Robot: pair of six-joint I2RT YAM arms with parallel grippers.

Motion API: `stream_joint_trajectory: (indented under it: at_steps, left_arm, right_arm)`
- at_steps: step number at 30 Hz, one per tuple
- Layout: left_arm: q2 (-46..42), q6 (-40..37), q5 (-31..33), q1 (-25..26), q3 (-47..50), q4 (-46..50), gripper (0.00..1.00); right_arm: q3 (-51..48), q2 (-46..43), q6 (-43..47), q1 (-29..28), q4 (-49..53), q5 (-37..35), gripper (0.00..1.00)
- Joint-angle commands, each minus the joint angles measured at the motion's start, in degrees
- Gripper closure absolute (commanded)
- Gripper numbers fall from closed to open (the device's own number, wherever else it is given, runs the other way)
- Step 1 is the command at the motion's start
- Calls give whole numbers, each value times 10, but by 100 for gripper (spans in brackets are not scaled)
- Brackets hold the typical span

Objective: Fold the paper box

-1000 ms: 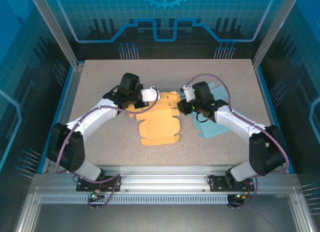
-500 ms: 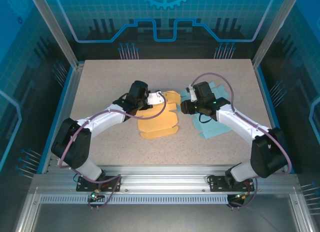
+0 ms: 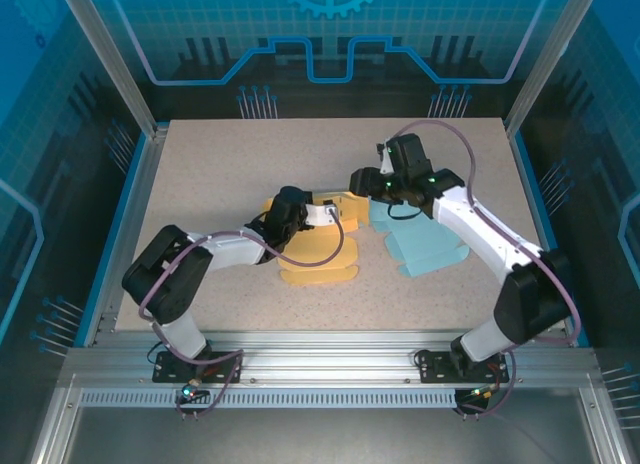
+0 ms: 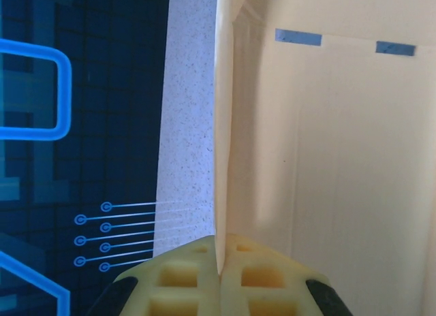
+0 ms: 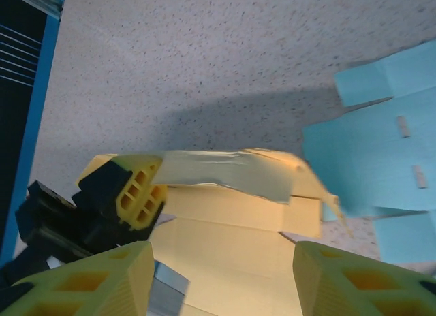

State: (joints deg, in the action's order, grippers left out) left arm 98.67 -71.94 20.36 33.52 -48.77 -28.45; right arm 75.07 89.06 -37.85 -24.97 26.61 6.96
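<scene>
Holding yellow paper box (image 3: 318,246) near centre of counter (image 3: 220,164), body mostly flat, far end lifted. Clamped onto that raised flap w/ left pincer (image 4: 219,261), shut tight on the sheet's edge. Hovering just above the same flap w/ right pincer (image 5: 221,278), spread well apart, gripping nothing. Seen from right pincer: flap directly below, long axis running left-right across the gap, rest of box stretching back toward arm bases. Nearer to flap's free right end: right arm. Left end pinned by left arm. Likely next: lowering right pincer onto free end to press the crease. Counting: 2 paper blanks, i.e. 1 yellow plus 1 blue blank (image 3: 425,246) flat just beside it on the right; 2 pincers.
</scene>
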Motion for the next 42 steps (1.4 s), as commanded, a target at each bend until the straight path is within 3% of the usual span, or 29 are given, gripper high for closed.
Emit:
stream_joint_trajectory:
  at_steps: [1, 12, 18, 25, 31, 42]
  left_arm:
    - [12, -22, 20, 6, 7, -80, 100]
    - [20, -36, 17, 6, 17, -105, 100]
    - [26, -31, 16, 5, 17, -115, 100]
    - [24, -17, 3, 5, 15, -111, 100]
    - [23, -22, 2, -2, 18, -115, 100]
    - [19, -22, -2, -16, 16, -93, 100]
  right_arm:
    - [42, 50, -32, -2, 18, 45, 43]
    - [125, 181, -47, -4, 4, 95, 43]
    - [117, 210, -84, -5, -41, 147, 45]
    - [69, 208, -116, -5, -124, 169, 64]
    - [25, 161, -90, 9, -107, 134, 61]
    - [-127, -8, -43, 23, -113, 86, 47]
